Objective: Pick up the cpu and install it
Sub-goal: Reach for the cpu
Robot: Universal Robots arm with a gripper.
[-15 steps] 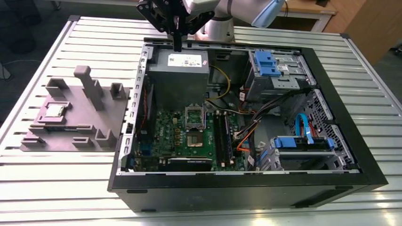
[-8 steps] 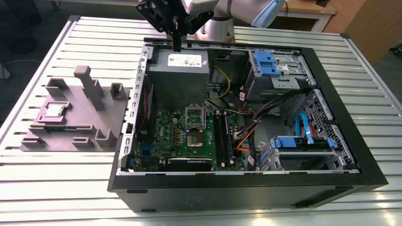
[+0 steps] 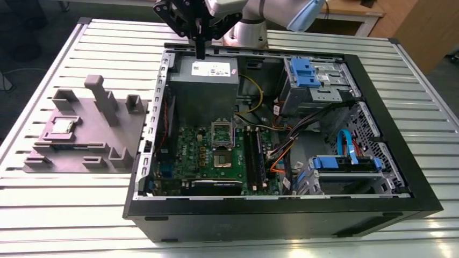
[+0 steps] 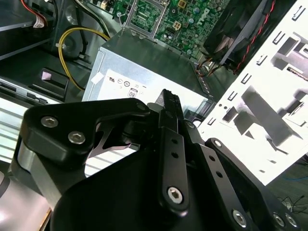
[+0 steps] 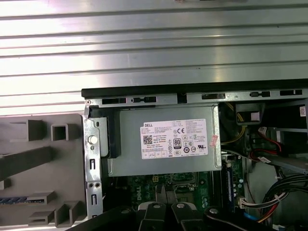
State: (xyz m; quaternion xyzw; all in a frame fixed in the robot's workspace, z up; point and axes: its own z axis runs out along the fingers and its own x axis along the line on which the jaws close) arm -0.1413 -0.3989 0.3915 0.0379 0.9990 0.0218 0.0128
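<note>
Gripper hardware sits closest to the lens in the second wrist view. Its black linkage arms run up to two fingers pressed together, and I see nothing between them. I read the jaws as closed and empty.

Reference dial: centre of the computer case in the exterior view.

1. Gripper position: about 11 o'clock, with its tips hanging over the power supply at the case's far edge and apart from it. In the first wrist view the power supply's white label lies directly ahead of the fingers.
2. Cpu position: about 9 o'clock, outside the case. It lies flat in a recess of the grey fixture on the slatted table, well apart from the gripper.
3. Socket on the motherboard: near dial centre. The hinged frame appears raised and the seat looks bare, though I cannot confirm finer detail.

Task status, by my judgement: neither step is done. The cpu is not picked up, and installation has not begun.
</note>
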